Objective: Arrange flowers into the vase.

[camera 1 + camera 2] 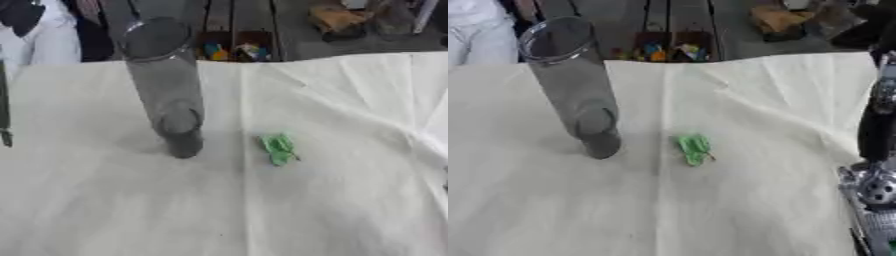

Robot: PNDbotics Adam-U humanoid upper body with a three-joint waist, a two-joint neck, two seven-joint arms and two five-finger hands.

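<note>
A tall clear glass vase (166, 85) stands on the white cloth (262, 210) left of the middle, with nothing visible inside it. A small green sprig of leaves (279, 149) lies flat on the cloth just right of the vase's base. My right arm (876, 135) comes down the right edge of the right eye view, black with a silver joint (877, 189). Only the edge of my right hand (871, 231) shows in the lower right corner, well right of the sprig. A green stem held in my left hand (4, 115) shows at the left edge.
The cloth is creased toward the right side. Beyond the table's far edge are a dark slatted bench (229, 30), some coloured items (234, 51) and a brown bundle (337, 20). A person in white (39, 40) stands at the far left.
</note>
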